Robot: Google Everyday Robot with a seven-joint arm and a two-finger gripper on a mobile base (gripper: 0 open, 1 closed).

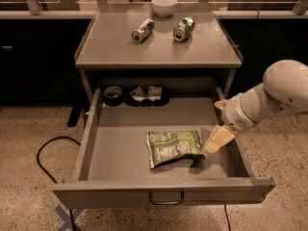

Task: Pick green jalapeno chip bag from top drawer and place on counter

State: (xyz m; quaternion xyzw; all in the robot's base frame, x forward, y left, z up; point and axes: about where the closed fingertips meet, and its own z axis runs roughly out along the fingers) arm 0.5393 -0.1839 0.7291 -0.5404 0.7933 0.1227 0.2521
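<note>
Gripper (217, 139) is hanging low in the top drawer (120, 148), at the right edge of the green jalapeno chip bag (173, 147) (lying flat), likely lining up a grasp; it's wide open.

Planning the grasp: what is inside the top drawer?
The green jalapeno chip bag lies in the top drawer, the gripper at the bag's right edge. Dark items sit at the back; the counter hides anything further in.

White bowl (164, 6) at 12 o'clock; silver can (143, 30) and green can (183, 28) lie sideways below it; black cable (44, 160) at 8 o'clock.
</note>
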